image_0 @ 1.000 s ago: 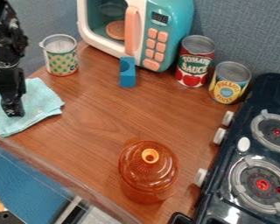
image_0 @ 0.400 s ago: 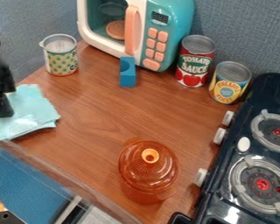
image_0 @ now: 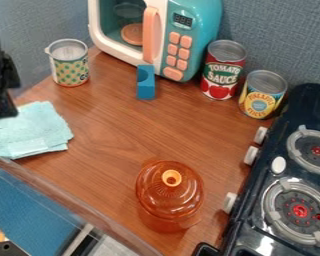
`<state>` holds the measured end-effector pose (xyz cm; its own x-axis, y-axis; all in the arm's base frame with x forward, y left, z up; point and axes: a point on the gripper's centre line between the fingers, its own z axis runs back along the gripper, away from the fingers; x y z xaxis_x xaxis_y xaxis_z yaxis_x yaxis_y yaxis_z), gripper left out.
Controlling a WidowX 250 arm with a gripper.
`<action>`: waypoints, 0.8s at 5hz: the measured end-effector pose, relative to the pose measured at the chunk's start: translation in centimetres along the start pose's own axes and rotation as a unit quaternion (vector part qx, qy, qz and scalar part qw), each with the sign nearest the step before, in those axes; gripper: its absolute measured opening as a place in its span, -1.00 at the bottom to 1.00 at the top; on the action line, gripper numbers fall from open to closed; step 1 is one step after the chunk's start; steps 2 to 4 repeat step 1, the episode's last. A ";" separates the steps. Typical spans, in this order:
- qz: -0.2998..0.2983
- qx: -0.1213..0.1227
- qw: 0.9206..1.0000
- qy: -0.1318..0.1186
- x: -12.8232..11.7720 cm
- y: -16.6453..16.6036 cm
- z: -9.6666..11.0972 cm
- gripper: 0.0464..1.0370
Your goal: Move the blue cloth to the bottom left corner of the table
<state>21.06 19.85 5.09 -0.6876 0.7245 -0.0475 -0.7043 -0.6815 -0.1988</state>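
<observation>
Your claw (image_0: 4,111) hangs at the left edge of the frame, a little above mid-height, with its tip over the upper left part of the light blue cloth (image_0: 36,131). You cannot tell from here how far open it is, whether it has hold of the cloth, or whether it touches it at all.

The cloth lies on the left side of the brown wooden table (image_0: 116,135), spread mostly flat with some folds and layered edges. It runs out to the left edge of the frame, and its lower edge comes near the table's front rim.

Above the cloth, you have a dotted cup (image_0: 70,72) upright in the upper left. To the right of the cup stands a small blue block (image_0: 146,87) with a rounded hollow, just in front of the toy microwave (image_0: 193,30) at the top. A brown disc (image_0: 132,34) sits inside the microwave.

Farther right you see a red can (image_0: 223,72) and, beside it, a yellow can (image_0: 261,97), both upright. Below the middle of the frame stands an orange see-through pot (image_0: 164,192) with its lid on. The dark toy stove (image_0: 293,132) takes up the right side, its knobs facing the pot, and a blue surface (image_0: 32,205) lies beyond the rim at lower left.
</observation>
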 end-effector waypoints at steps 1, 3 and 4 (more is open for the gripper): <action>-0.020 0.008 0.999 -0.041 -0.6 -0.7 0.9 0.92; -0.020 0.008 0.999 -0.041 -0.6 -0.7 0.9 0.92; -0.020 0.008 0.999 -0.041 -0.6 -0.7 0.9 0.92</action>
